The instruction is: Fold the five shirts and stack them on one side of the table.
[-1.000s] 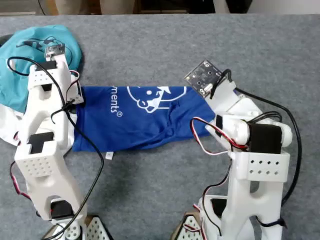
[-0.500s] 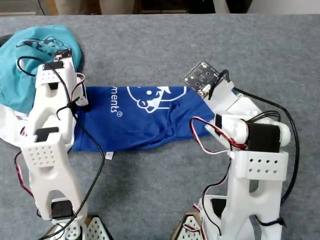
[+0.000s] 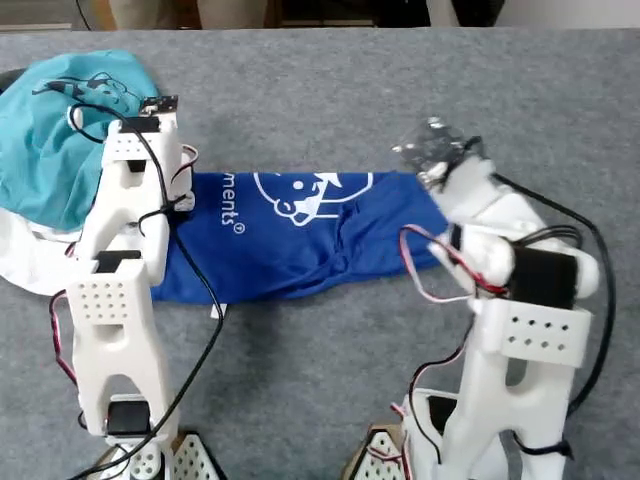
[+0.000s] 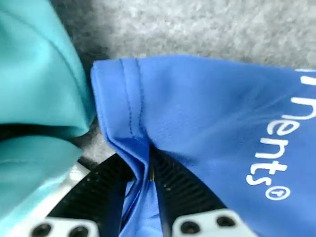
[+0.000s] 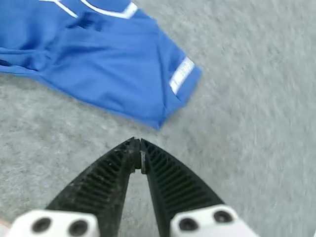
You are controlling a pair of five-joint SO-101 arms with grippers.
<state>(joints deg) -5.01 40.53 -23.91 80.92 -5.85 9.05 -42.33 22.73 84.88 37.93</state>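
Your left gripper [image 4: 149,174] pinches the blue shirt [image 3: 300,235] at its hem.
The shirt lies across the middle of the table [image 3: 330,90], that end beside the teal shirt [image 3: 55,130] — a hold likely meant for drawing it over in a fold; your right gripper [image 5: 138,154] (pressed together, empty) hangs just off the other end.

The black jaws are pressed together at their tips, above the grey bench [image 5: 247,113]. A blue shirt [image 5: 98,64] lies on the bench near them, not touching. Its corner has a small white tag [image 5: 181,75].
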